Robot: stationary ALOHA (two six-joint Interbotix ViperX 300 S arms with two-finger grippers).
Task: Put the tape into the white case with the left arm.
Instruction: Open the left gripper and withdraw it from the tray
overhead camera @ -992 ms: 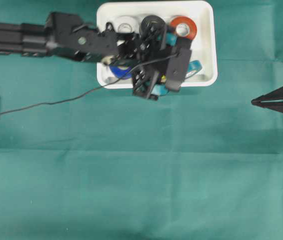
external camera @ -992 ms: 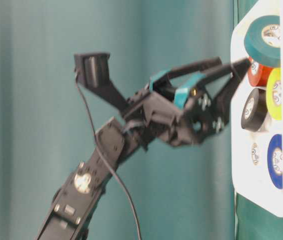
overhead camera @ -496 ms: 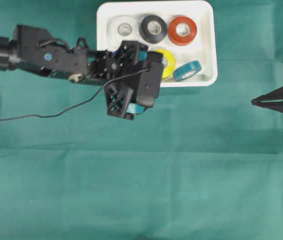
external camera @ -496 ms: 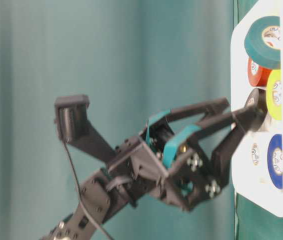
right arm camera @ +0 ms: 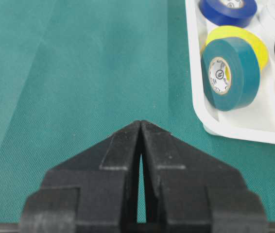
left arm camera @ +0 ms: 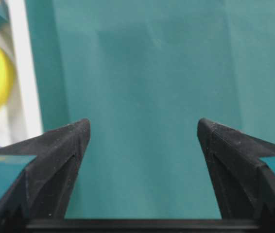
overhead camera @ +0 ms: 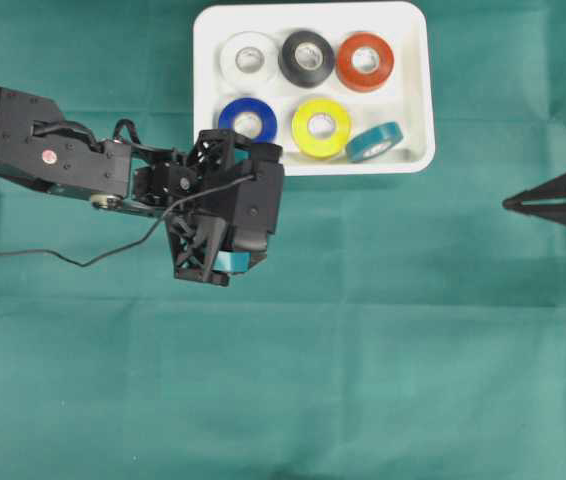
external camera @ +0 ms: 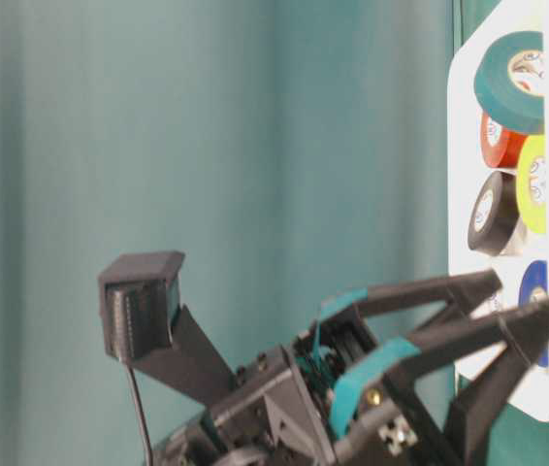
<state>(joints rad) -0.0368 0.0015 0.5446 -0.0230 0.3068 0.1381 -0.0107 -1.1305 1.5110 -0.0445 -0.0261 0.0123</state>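
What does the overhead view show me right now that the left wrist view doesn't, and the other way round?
Only the overhead view shows the whole white plastic rectangular case with all six rolls: white tape roll, black tape roll, red tape roll, teal tape roll tipped on edge, and the shut right gripper. Only the left wrist view shows the left gripper from behind its fingertips, open over bare green cloth, holding nothing. Both show the yellow tape roll and blue tape roll inside the case's rim.

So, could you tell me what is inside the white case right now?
The white case holds six tape rolls: white, black, red, blue, yellow, teal. Nothing covers them.
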